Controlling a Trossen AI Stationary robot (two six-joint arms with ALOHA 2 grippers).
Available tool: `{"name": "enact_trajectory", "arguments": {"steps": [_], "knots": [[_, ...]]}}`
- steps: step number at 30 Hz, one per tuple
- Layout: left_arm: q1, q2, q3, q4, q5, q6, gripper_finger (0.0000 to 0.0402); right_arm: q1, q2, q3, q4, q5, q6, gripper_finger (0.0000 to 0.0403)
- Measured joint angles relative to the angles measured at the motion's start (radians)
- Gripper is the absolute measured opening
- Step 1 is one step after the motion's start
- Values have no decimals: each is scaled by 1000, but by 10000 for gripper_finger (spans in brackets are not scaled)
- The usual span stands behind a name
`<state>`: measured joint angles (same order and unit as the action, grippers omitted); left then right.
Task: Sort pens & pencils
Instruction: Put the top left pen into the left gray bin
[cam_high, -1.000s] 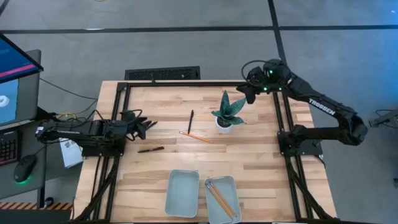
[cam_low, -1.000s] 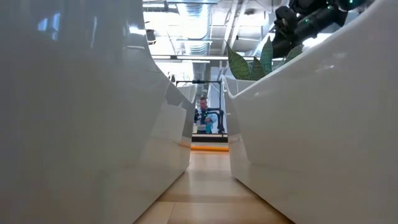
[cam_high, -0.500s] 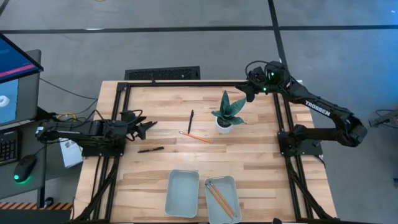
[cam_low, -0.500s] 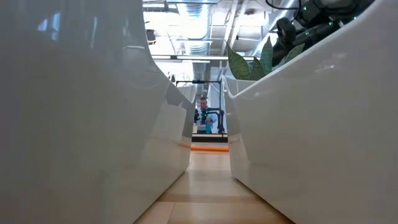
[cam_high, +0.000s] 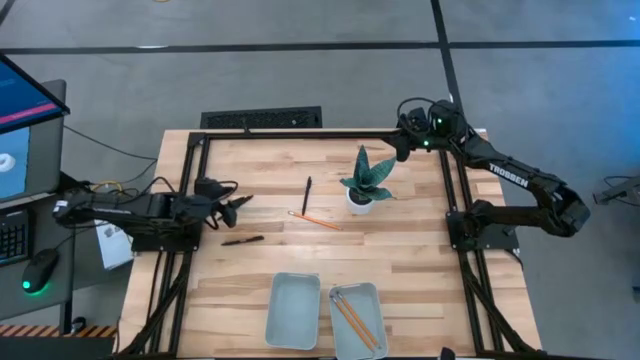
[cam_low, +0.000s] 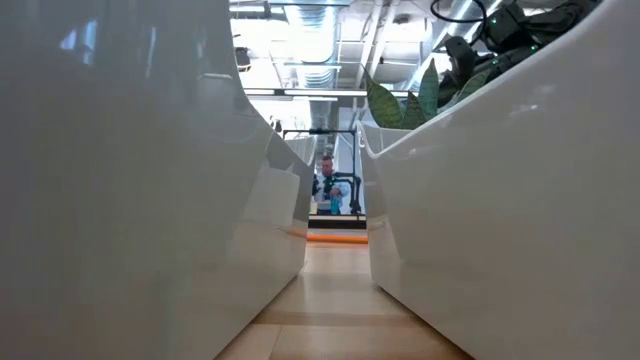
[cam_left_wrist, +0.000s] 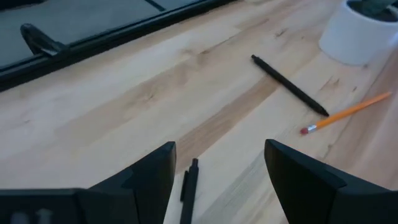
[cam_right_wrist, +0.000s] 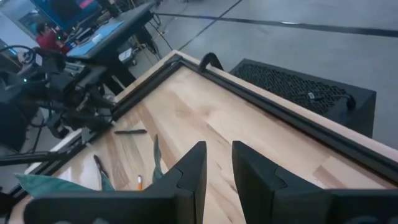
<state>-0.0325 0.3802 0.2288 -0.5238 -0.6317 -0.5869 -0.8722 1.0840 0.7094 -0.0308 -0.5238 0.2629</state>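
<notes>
Hovering low at the table's left edge, my left gripper had its fingers spread wide, empty. One pen lay just beyond them, long axis across the table; another pen lay lengthwise toward the back, a pencil slanting beside it. Two pencils lay slantwise in the right tray. My right gripper, fingers nearly together around nothing, hung over the back edge by the plant.
</notes>
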Motion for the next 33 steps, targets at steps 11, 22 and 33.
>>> {"name": "enact_trajectory", "arguments": {"steps": [11,22,33], "knots": [[126,279,141,-137,184,-136,237,15,0,0,14,0,2,98],[229,550,289,-248,305,-110,237,15,0,0,9,-3,1,98],[305,799,429,-324,317,80,237,15,0,0,9,-80,1,98]]}}
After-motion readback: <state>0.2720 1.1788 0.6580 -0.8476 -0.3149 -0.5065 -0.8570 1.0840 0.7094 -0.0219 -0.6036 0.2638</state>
